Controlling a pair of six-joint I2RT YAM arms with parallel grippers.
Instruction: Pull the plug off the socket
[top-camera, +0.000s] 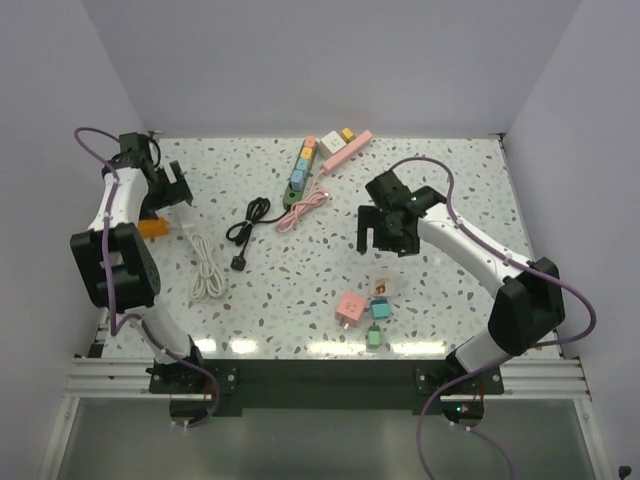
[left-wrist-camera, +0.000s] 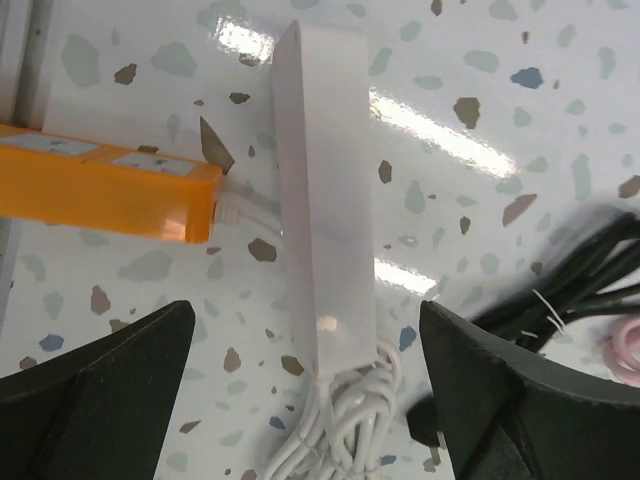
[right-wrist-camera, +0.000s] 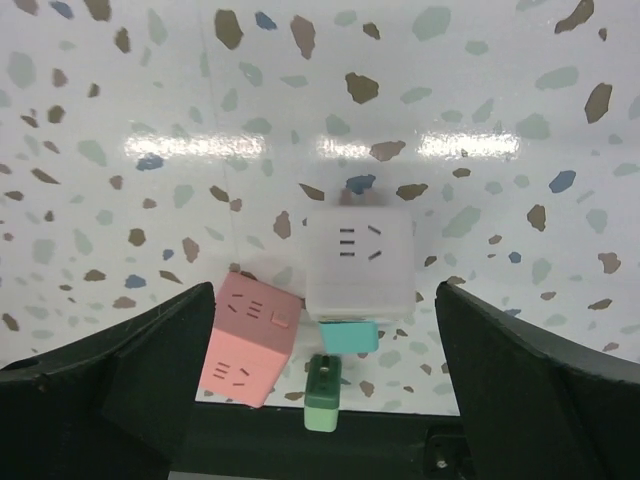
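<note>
Right claw (right-wrist-camera: 325, 290) released, jaws wide, hanging over the table (right-wrist-camera: 480, 90). In the right wrist view the white cube socket (right-wrist-camera: 360, 262) sat straight between its fingers (right-wrist-camera: 110, 390). The teal plug (right-wrist-camera: 349, 337) butted against the cube's near face. A green piece (right-wrist-camera: 322, 392) lay just beyond that; couldn't tell if the two were joined. The cube-plug-green line ran toward the arm bases, across the claw's closing direction. So the plug probably had to come off along that line, toward the near edge.

A pink cube (right-wrist-camera: 250, 338) touched or nearly touched the white cube's left side, tilted.

From the top view, the right claw (top-camera: 383, 238) was clearly the nearer arm. The stack lay just nearer the bases than it.

Left claw (top-camera: 172, 190) also released, well apart at far left. It sat over a white strip (left-wrist-camera: 320, 200) with an orange strip (left-wrist-camera: 110, 190) beside it.

Counts:
- two cubes by the right claw
- one teal plug
- one green piece
- three coiled cables: black (top-camera: 248, 225), pink (top-camera: 305, 208), white (top-camera: 205, 270)
</note>
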